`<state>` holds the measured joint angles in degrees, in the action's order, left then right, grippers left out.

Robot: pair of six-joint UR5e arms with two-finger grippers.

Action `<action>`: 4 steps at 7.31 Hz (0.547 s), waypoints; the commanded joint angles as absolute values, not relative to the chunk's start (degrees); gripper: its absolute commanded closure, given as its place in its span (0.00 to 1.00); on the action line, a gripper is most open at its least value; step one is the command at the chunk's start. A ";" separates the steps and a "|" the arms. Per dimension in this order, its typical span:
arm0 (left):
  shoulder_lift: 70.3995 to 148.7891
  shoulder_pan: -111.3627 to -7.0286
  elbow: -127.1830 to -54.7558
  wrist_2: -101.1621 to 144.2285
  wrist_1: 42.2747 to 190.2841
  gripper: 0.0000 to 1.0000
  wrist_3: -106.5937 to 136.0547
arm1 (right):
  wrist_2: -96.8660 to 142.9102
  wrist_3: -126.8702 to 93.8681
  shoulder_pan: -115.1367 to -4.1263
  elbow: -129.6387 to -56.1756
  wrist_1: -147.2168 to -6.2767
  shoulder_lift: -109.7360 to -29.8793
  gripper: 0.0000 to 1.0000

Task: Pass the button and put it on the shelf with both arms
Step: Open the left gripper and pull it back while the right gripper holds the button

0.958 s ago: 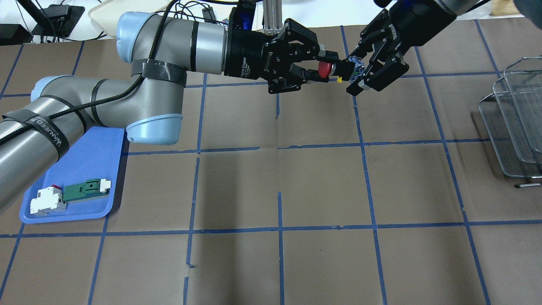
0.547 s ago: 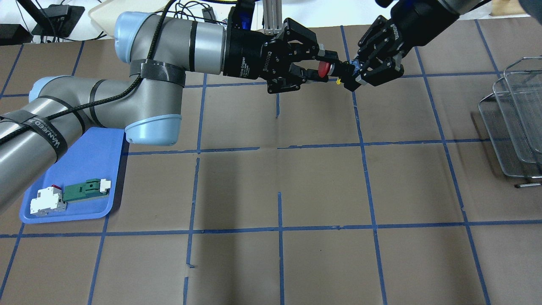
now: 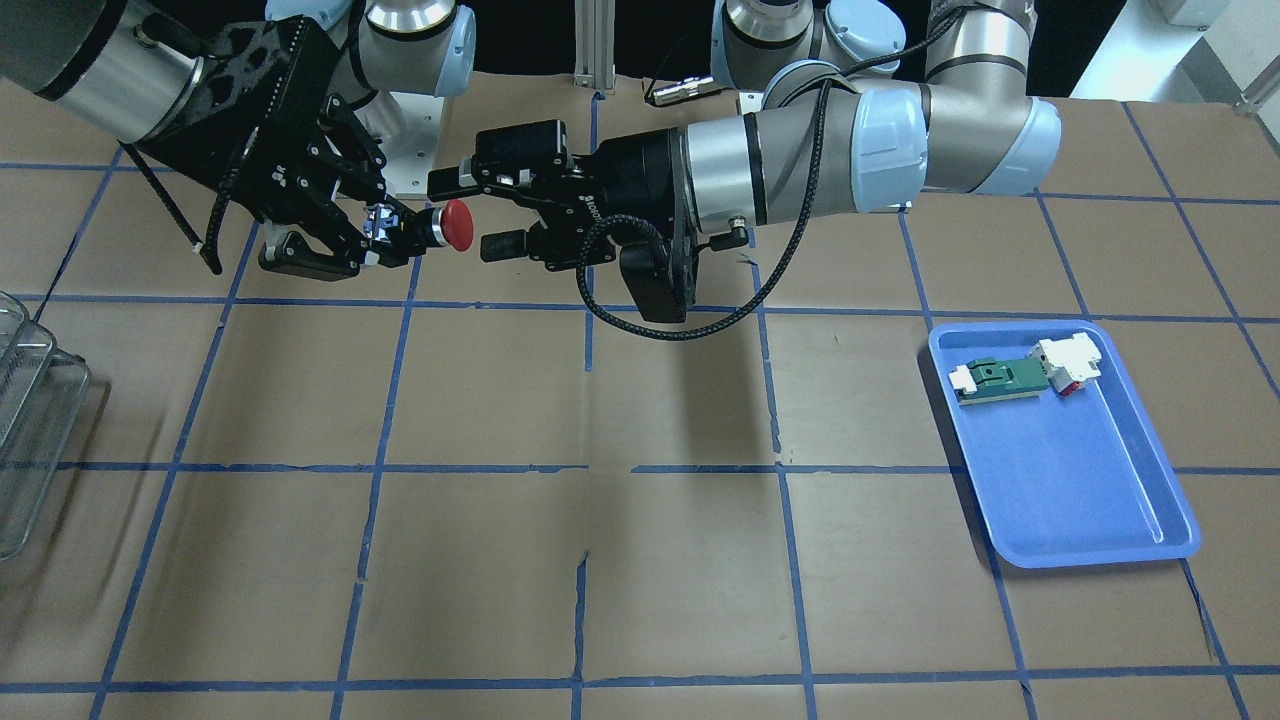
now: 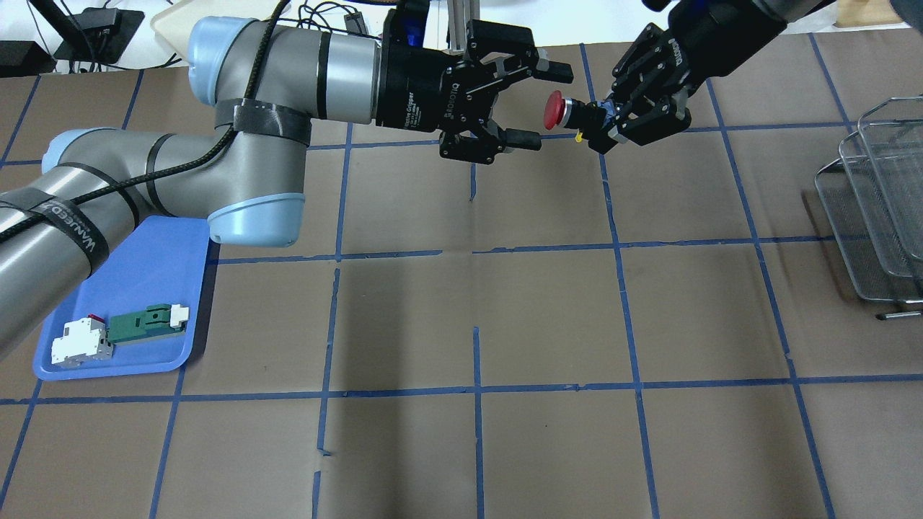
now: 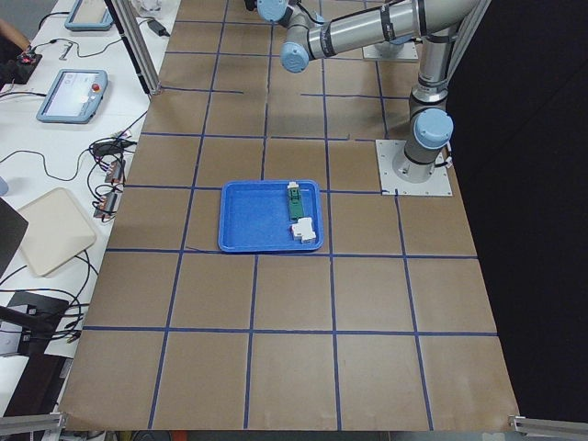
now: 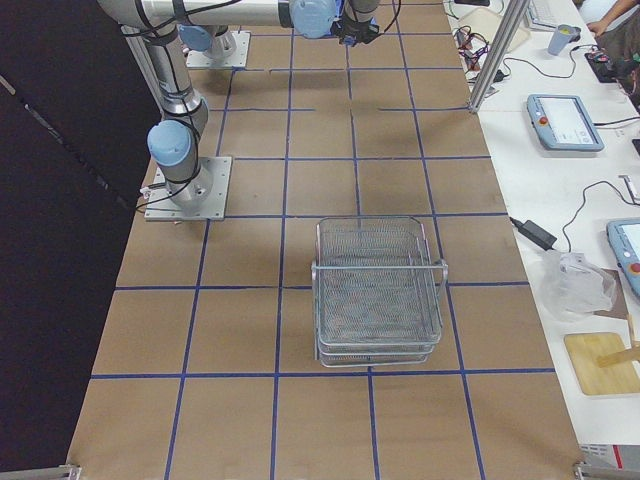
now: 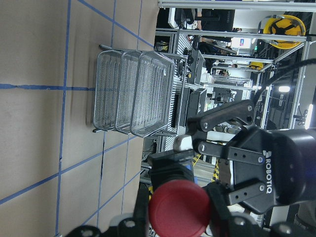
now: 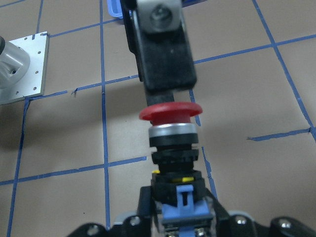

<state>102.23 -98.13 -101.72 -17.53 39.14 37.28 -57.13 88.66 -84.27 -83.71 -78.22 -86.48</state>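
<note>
The button (image 4: 554, 109), with a red cap and a black body, hangs level above the table's far middle. My right gripper (image 4: 604, 121) is shut on its base end. My left gripper (image 4: 541, 107) is open, its fingers (image 4: 555, 72) spread on either side of the red cap without touching it. The front view shows the same: button (image 3: 457, 222), right gripper (image 3: 385, 238), left gripper (image 3: 472, 214). The right wrist view shows the button (image 8: 170, 129) held between my fingers. The wire-mesh shelf (image 4: 880, 209) stands at the table's right edge.
A blue tray (image 4: 144, 274) at the near left holds a green-and-white part (image 4: 148, 322) and a white-and-red block (image 4: 79, 340). My left arm's elbow (image 4: 252, 194) hangs over the tray's far corner. Blue tape lines grid the brown table.
My right gripper closed on the button's base. My left gripper then opened, let go of the red cap end and drew back a little to the left.
</note>
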 commanded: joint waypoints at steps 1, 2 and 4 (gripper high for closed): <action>101.17 -96.17 -100.81 -18.54 39.20 0.00 39.45 | -58.96 88.68 -83.24 -83.50 -78.48 -86.31 1.00; 100.38 -93.11 -100.55 -20.72 40.16 0.00 40.51 | -63.93 88.68 -80.10 -83.50 -79.10 -86.05 1.00; 100.89 -90.44 -98.88 -23.88 43.39 0.00 41.31 | -69.67 90.52 -66.52 -83.32 -81.72 -82.03 1.00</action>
